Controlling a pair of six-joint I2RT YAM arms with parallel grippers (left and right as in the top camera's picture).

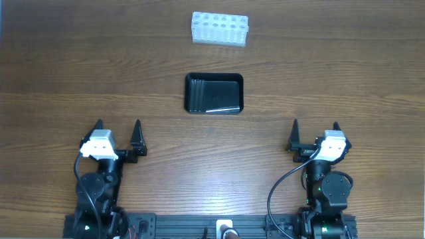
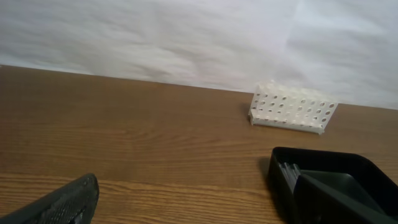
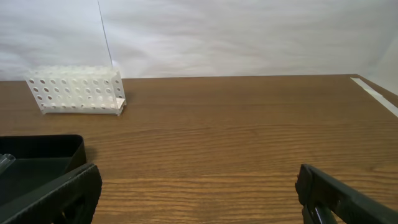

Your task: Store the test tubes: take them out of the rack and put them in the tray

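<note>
We see the white perforated plastic rack [image 1: 220,28] at top centre, its long axis across the frame, above the black rectangular tray [image 1: 214,76]. Our left gripper [image 1: 118,123] and right gripper [image 1: 315,123], both wide and empty, sit lower left and lower right, about equally near.

White rack [image 1: 220,29], dotted with round holes. Black tray [image 1: 214,75] (glossy inside). Brown table [image 1: 66,66], streaked with darker grain. Black left gripper [image 1: 118,123] and right gripper [image 1: 315,123], white-capped. White backdrop [image 2: 155,37].

Brown wood-grain table [image 1: 345,66], bearing a black tray [image 1: 188,93] ahead of and between the two pairs of jaws, and a white rack [image 1: 220,29] farther ahead, beyond the tray, apart from it
</note>
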